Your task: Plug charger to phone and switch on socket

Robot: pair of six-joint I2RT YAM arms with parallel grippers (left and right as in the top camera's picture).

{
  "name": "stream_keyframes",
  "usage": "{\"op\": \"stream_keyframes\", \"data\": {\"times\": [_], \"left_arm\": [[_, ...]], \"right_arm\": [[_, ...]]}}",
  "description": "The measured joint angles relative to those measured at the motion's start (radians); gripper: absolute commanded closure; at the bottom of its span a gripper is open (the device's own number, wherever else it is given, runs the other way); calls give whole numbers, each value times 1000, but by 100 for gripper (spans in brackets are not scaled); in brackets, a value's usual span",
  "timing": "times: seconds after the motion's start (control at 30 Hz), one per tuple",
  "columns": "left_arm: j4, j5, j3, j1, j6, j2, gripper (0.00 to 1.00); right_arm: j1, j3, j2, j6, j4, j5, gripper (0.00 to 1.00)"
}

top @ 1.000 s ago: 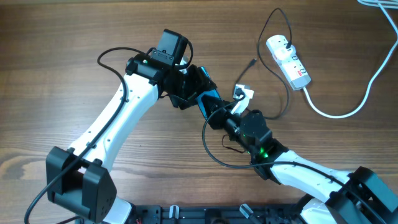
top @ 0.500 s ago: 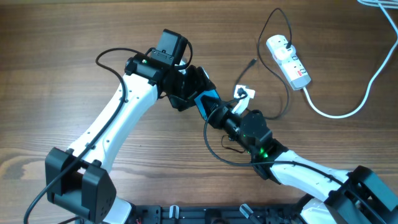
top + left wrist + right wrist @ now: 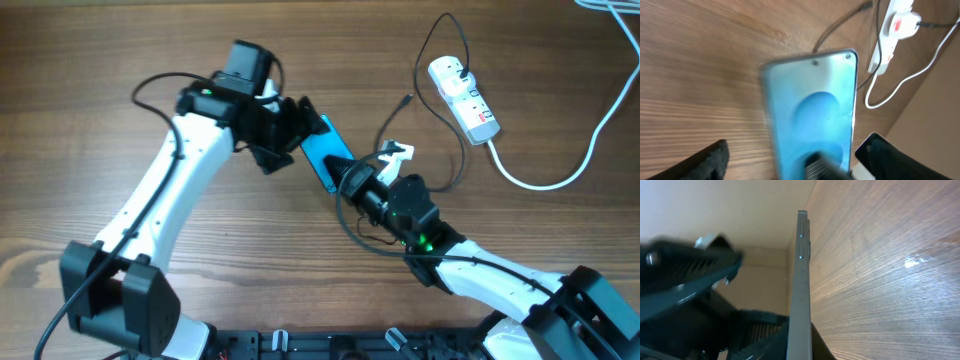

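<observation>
The phone (image 3: 323,150), with its cyan screen, is held tilted well above the table at centre. My right gripper (image 3: 347,179) is shut on its lower end. In the right wrist view the phone's thin edge (image 3: 801,275) stands between the fingers (image 3: 801,342). My left gripper (image 3: 298,132) is open just left of the phone's upper end. In the left wrist view its fingers (image 3: 800,162) spread wide on either side of the phone (image 3: 812,100) without touching it. The charger's dark connector (image 3: 405,100) lies loose on the table, and its black cable runs to the white socket (image 3: 464,98).
The socket's thick white lead (image 3: 590,140) curves off to the right edge. Loops of black cable (image 3: 350,235) lie under the right arm. The left wrist view also shows the socket (image 3: 896,20), the white lead (image 3: 900,82) and the connector (image 3: 867,6).
My left gripper has drawn away to the left, off the phone, with its fingers apart. More of the cyan screen shows. The right gripper still holds the phone's lower end.
</observation>
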Motion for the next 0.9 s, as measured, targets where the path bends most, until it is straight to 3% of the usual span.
{"op": "stream_keyframes", "data": {"times": [0.27, 0.67, 0.9], "left_arm": [[-72, 0, 1, 146, 140, -82, 6], [-168, -56, 1, 216, 224, -85, 5], [-212, 60, 1, 217, 288, -85, 9]], "right_arm": [[-85, 0, 0, 179, -25, -143, 95], [-85, 0, 0, 384, 10, -369, 95], [-85, 0, 0, 441, 63, -401, 96]]}}
